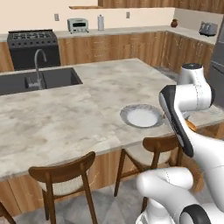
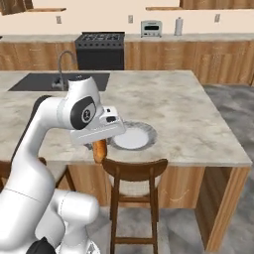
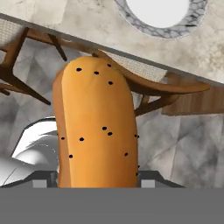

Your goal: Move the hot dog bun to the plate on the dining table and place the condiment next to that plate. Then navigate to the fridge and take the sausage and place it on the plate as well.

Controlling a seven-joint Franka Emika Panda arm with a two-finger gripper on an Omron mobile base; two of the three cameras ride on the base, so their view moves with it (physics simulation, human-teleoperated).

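Carrying the hot dog bun [image 2: 99, 151] toward the plate [image 2: 147, 130] on the counter [image 2: 188, 119].

Left base view: plate [image 1: 127, 113] near the counter [image 1: 65, 113] front edge, above 2 chairs; sliver of orange bun [image 1: 191, 126] just right of the plate, behind the forearm.

Right base view: end effector [image 2: 100, 144] closed on the bun, long axis roughly vertical, hanging at the counter's front edge, above a chair [image 2: 134, 171]; plate just beyond and to the right.

Hand view: bun [image 3: 96, 127] gripped lengthwise along the view; plate [image 3: 183, 27] ahead, past the counter edge; chair back [image 3: 153, 87] below. Judged next: forward and rightward travel, then lowering.
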